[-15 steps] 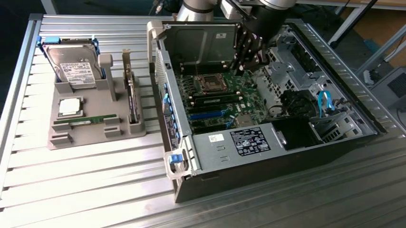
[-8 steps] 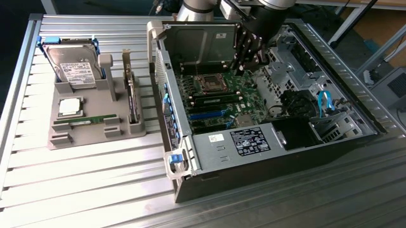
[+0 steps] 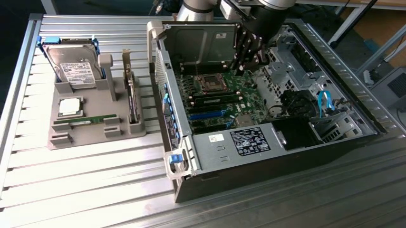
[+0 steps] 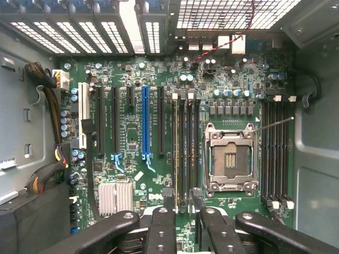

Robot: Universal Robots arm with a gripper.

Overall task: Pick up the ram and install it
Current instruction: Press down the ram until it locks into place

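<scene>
Black gripper (image 4: 183, 202); green motherboard (image 4: 159, 69) beneath it, one blue slot (image 4: 145, 121) among black; green ram (image 3: 85, 119), grey tray (image 3: 95, 102) well apart.

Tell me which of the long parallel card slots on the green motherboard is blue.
The single bright blue plastic slot, flanked by black slots; every other card slot is black, except one white slot.

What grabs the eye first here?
The opened PC case shows its green motherboard bare, with the claw open and empty above the memory slots beside the processor socket. On the exterior view's left, the ram lies in a grey tray, untouched.
</scene>
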